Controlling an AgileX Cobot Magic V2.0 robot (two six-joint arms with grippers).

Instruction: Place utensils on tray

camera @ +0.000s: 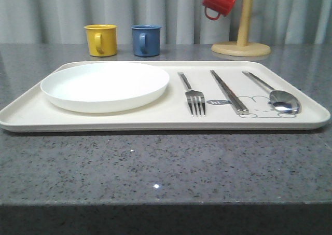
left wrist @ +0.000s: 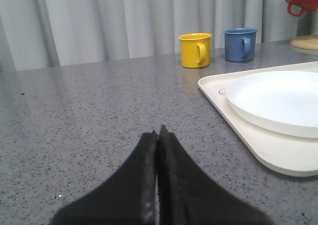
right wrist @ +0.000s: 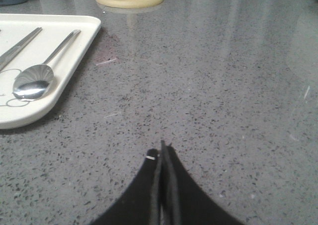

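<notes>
The cream tray (camera: 31, 115) lies across the grey table. On its right half rest a silver fork (camera: 193, 95), a pair of chopsticks (camera: 228, 92) and a spoon (camera: 275, 94), side by side over the rabbit drawing. The spoon (right wrist: 35, 81) and chopsticks (right wrist: 17, 46) also appear on the tray corner (right wrist: 74, 61) in the right wrist view. My left gripper (left wrist: 158, 133) is shut with nothing in it, over bare table left of the tray (left wrist: 263, 150). My right gripper (right wrist: 162, 149) is shut and empty, over bare table right of the tray.
A round white plate (camera: 105, 85) sits on the tray's left half. Behind the tray stand a yellow mug (camera: 100, 40) and a blue mug (camera: 146, 40). A wooden mug tree (camera: 241, 43) at the back right holds a red mug (camera: 220, 0).
</notes>
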